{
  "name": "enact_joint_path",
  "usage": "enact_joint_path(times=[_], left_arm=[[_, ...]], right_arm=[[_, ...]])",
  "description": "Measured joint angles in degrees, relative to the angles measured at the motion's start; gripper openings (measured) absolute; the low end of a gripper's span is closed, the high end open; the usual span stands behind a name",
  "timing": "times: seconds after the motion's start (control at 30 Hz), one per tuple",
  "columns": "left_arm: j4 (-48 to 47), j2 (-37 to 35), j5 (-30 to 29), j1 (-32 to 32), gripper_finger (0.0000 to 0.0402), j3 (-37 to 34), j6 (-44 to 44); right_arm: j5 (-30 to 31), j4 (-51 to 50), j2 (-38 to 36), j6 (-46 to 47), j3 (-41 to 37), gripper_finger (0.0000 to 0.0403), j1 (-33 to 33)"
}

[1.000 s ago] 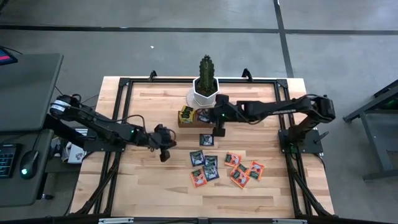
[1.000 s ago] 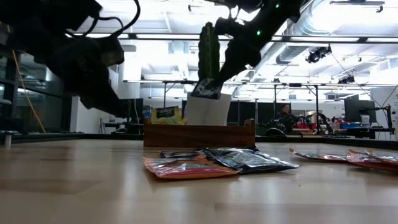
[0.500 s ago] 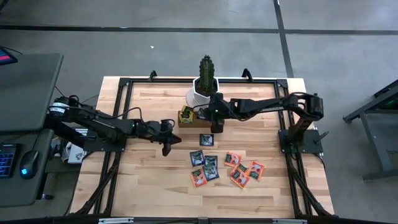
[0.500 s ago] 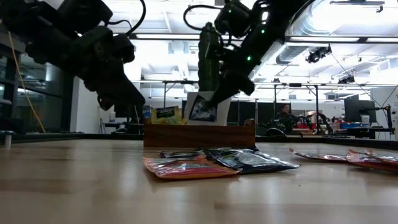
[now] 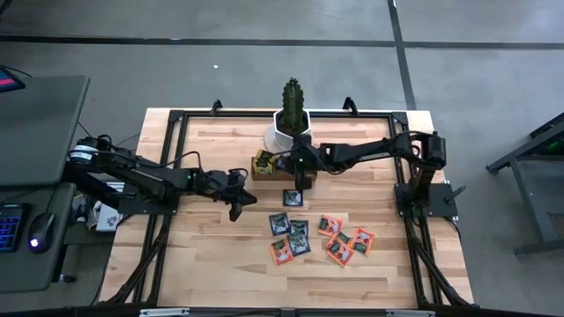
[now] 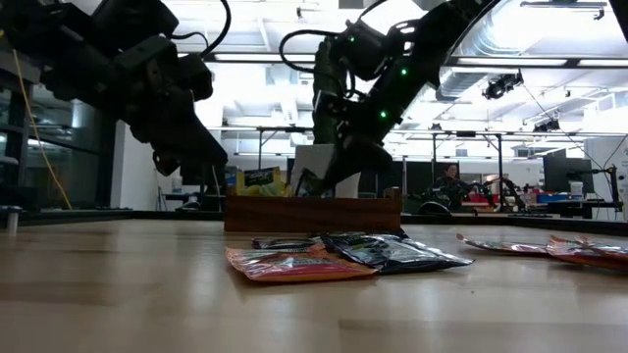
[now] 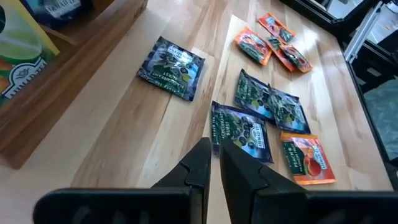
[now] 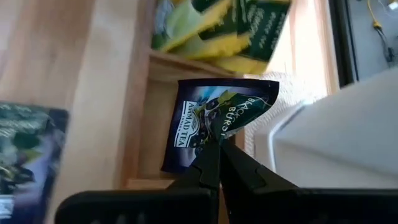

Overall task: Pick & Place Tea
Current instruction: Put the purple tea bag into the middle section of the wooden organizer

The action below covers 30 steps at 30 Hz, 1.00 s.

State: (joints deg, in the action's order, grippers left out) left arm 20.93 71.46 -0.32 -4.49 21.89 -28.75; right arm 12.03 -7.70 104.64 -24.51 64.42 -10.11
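The wooden tray (image 5: 269, 167) stands by the white cactus pot (image 5: 289, 136), with yellow-green sachets (image 8: 217, 28) in one compartment. My right gripper (image 5: 300, 176) is over the tray, shut on a dark blue sachet (image 8: 214, 115). The other sachets lie flat on the table. One dark sachet (image 5: 293, 197) is alone, and dark ones (image 5: 300, 234) and orange ones (image 5: 344, 242) are grouped nearer the near edge. My left gripper (image 5: 236, 210) hovers shut to the left of them, touching nothing. In its wrist view (image 7: 216, 154) it points at a dark sachet (image 7: 241, 132). My right gripper pinches the dark blue sachet between its two fingers by one edge (image 8: 210, 140). It comes from above, slanting down from the table's right. The sachet hangs below the fingertips over the tray's middle compartment, its lower end (image 6: 307, 186) at the tray's rim. Whether it touches the tray I cannot tell.
The white pot (image 8: 336, 137) with the tall cactus (image 6: 330, 88) stands right behind the tray, close to the right gripper. A black frame (image 5: 176, 119) runs round the table's edges. Bare wood lies to the left of the sachets and along the near edge (image 5: 211, 273).
My right gripper has carried the dark blue sachet toward the table's left and down, from higher above the tray to low over its middle compartment. The sachet now hangs lower, at the tray's rim. My left gripper has shifted a little toward the sachets, then held still.
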Motion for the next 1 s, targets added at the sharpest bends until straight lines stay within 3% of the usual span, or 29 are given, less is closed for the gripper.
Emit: enact_joint_path(times=[0.27,0.73,1.0], left_arm=[[0.0,0.0,0.0,0.0,0.0033,0.0,0.0],[0.0,0.0,1.1,0.0,0.0033,0.0,-0.1],[0.5,0.0,0.8,0.0,0.0032,0.1,-0.1]], right_arm=[[-2.0,0.3,0.0,0.3,0.0,0.0014,0.0],[-1.6,0.7,-0.2,4.8,0.0,0.0124,0.2],[0.5,0.6,-3.4,5.3,0.0,0.0140,1.8]])
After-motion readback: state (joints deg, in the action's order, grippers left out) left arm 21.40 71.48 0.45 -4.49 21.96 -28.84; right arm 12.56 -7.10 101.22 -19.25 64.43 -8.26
